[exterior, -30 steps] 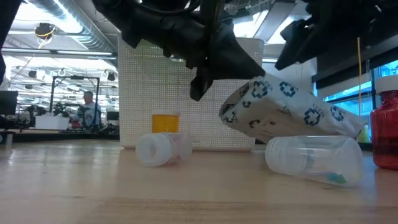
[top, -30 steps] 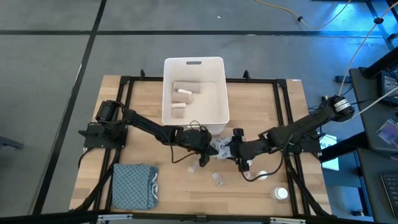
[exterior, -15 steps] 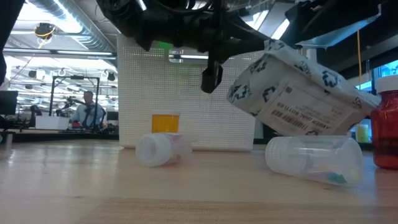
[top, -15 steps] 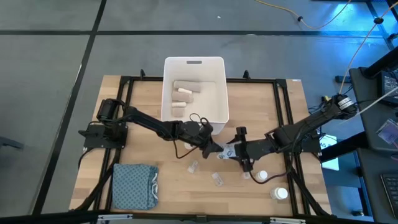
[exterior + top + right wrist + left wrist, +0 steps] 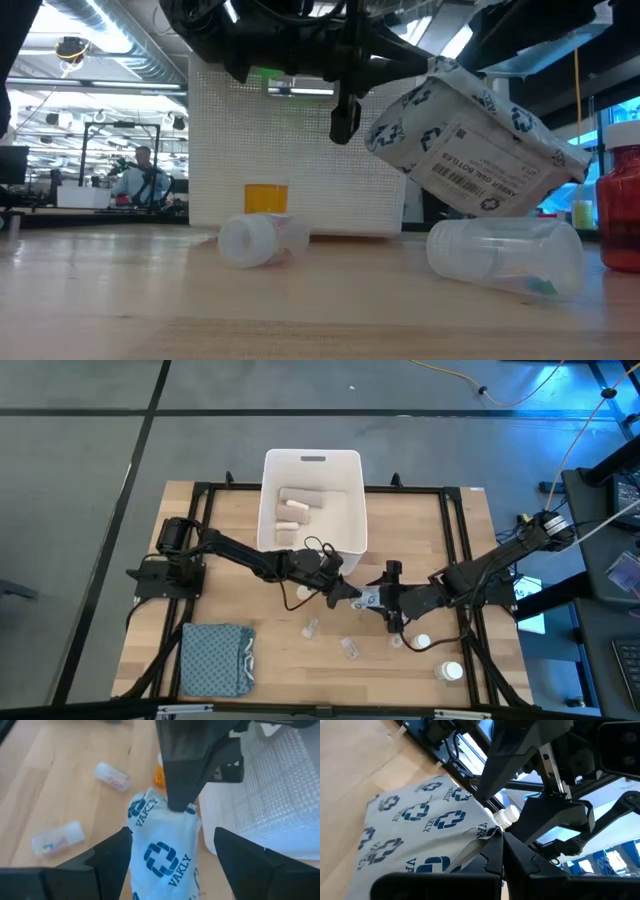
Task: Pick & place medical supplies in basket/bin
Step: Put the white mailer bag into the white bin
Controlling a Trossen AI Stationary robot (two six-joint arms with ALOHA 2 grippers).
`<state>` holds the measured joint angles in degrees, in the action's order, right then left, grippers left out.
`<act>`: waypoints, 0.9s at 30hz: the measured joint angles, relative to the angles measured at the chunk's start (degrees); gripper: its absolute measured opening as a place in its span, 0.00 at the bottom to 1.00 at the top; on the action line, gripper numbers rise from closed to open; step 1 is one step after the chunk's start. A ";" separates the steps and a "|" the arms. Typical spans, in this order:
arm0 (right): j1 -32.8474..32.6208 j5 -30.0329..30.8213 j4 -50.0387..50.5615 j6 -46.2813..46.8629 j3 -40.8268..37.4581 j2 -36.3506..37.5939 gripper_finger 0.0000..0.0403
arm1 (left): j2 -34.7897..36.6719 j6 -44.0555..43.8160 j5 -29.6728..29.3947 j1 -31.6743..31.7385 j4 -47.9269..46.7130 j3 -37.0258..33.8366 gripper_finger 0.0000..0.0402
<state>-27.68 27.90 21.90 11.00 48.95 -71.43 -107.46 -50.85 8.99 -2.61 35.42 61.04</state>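
Flat packet, white with blue cross marks and a barcode label, hangs tilted above the table, pinched at one edge by my left gripper, fingers clamped tight on it. My right gripper sits just beside the left one, jaws spread wide on either side of the packet's free end, not closed on it. White tub stands just behind both grippers, three beige bandage rolls inside. Below the grippers on the wood lie two clear vials, one near, one farther. An orange-filled bottle stands against the tub wall. White-capped red bottle off to the side of my right gripper. Folded blue-grey cloth well apart, near my left arm's base.
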 joint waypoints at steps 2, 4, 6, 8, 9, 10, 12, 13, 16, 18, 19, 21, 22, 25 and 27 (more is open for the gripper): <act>0.02 -2.91 1.13 0.07 0.00 0.39 0.70 | 0.00 0.01 0.00 0.00 0.00 0.00 0.00; 0.00 -6.48 1.02 -0.81 0.00 0.64 0.70 | 0.00 0.56 -0.01 0.00 0.04 0.00 0.00; 0.00 -7.60 0.77 -0.40 0.00 0.71 0.70 | 0.00 0.69 -0.02 -0.03 0.32 0.00 0.00; 0.00 -7.67 1.01 -0.79 0.00 0.71 0.71 | 0.00 0.70 -0.23 -0.07 0.53 0.00 0.00; 0.00 -7.66 1.31 -1.00 0.00 0.71 0.73 | 0.00 0.68 -0.31 -0.09 0.63 0.00 0.00; 0.00 -7.38 1.87 -1.02 0.00 0.71 0.74 | 0.00 0.68 -0.31 -0.12 0.63 0.00 0.00; 0.00 -6.94 3.43 -1.54 0.00 0.71 0.78 | 0.00 0.68 -0.40 -0.13 0.61 0.00 0.00; 0.00 -6.90 4.03 -2.06 0.00 0.71 0.80 | 0.00 0.68 -0.44 -0.13 0.63 0.00 0.00; 0.00 -6.71 3.87 -0.48 0.00 0.46 0.87 | 0.00 1.12 -0.48 -0.13 0.63 0.00 0.00; 0.00 -6.71 3.75 0.75 0.00 0.27 0.90 | 0.00 1.62 -0.53 -0.13 0.63 0.00 0.00; -0.02 -6.69 3.77 0.71 0.00 0.06 0.91 | 0.00 1.88 -0.58 -0.13 0.63 0.00 0.00; -0.35 -6.01 3.76 0.83 0.00 -0.67 0.93 | 0.00 1.99 -0.66 -0.13 0.63 0.00 0.00; -0.51 -5.13 3.75 0.88 0.00 -1.18 0.93 | 0.00 1.99 -0.66 -0.13 0.63 0.00 0.00; -1.07 0.23 3.62 0.77 0.00 -3.41 0.93 | 0.00 2.04 -0.66 -0.14 0.62 0.00 0.00; -1.36 3.53 3.62 0.75 0.00 -5.32 0.93 | 0.00 2.09 -0.66 -0.15 0.63 0.00 0.00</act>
<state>-29.04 31.43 25.52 11.75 48.95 -76.75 -107.46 -48.76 8.34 -2.76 36.05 61.04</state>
